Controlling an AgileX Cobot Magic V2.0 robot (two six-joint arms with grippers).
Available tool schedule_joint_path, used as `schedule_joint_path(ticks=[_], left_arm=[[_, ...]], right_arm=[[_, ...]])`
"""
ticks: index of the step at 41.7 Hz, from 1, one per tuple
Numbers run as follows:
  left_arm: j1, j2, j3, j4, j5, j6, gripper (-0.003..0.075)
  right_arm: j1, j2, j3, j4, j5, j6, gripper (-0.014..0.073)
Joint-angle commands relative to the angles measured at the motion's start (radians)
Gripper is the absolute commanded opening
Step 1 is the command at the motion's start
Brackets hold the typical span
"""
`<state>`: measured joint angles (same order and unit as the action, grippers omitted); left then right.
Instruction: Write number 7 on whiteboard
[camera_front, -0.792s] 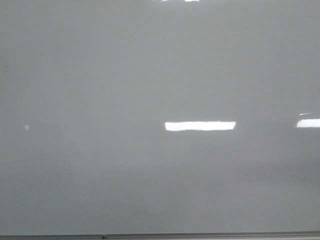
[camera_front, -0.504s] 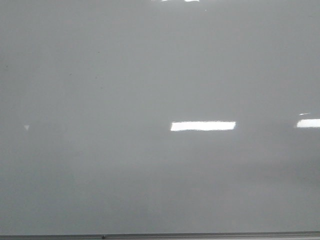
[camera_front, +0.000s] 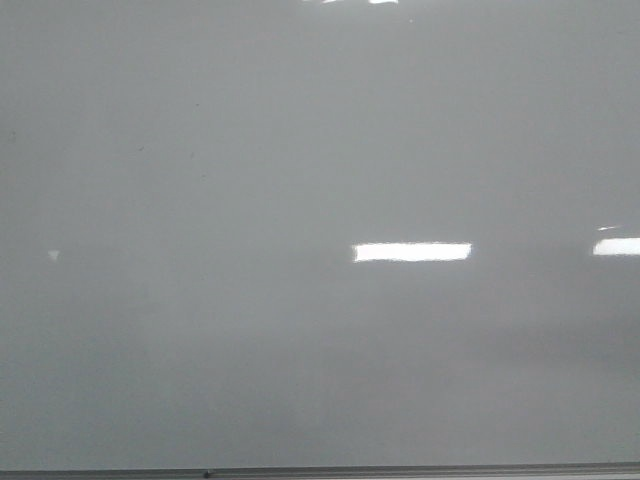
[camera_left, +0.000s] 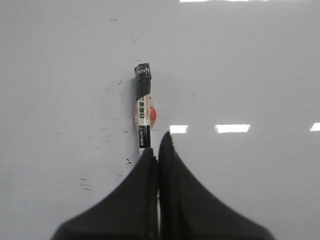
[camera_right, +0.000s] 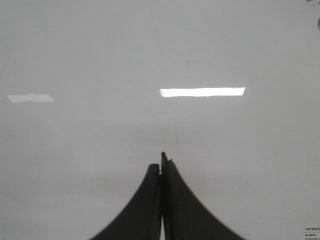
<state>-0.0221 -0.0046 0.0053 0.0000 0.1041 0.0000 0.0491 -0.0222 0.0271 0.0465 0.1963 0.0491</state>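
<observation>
The place reads as an office, classroom or lab, though little shows beyond one surface: a glossy pale whiteboard (camera_front: 200, 330) fills the front view. A thin grey metal frame edge (camera_front: 400, 470) runs along the whiteboard's lower border, and bright rectangular reflections (camera_front: 412, 252) on its surface are the long shape of ceiling strip lights. In the left wrist view a labelled black marker (camera_left: 143, 107) lies against the whiteboard among faint dark smudges (camera_left: 87, 182).

our left tool (camera_left: 158, 150) ends in two matte black fingers (camera_left: 131, 200), broad at the base and curving to narrow tips; our right tool (camera_right: 161, 167) has the same black tapered fingers (camera_right: 184, 210).
</observation>
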Motion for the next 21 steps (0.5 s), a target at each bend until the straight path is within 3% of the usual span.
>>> schedule_joint_path(ticks=[1,21], left_arm=[[0.001,-0.014,0.005,0.0,-0.077,0.0,-0.002],[0.001,-0.014,0.005,0.0,-0.094,0.0,-0.002]], right_arm=[[0.004,0.017,-0.005,-0.009,-0.077,-0.003,-0.006],[0.004,0.017,-0.005,-0.009,-0.078,-0.003,-0.006]])
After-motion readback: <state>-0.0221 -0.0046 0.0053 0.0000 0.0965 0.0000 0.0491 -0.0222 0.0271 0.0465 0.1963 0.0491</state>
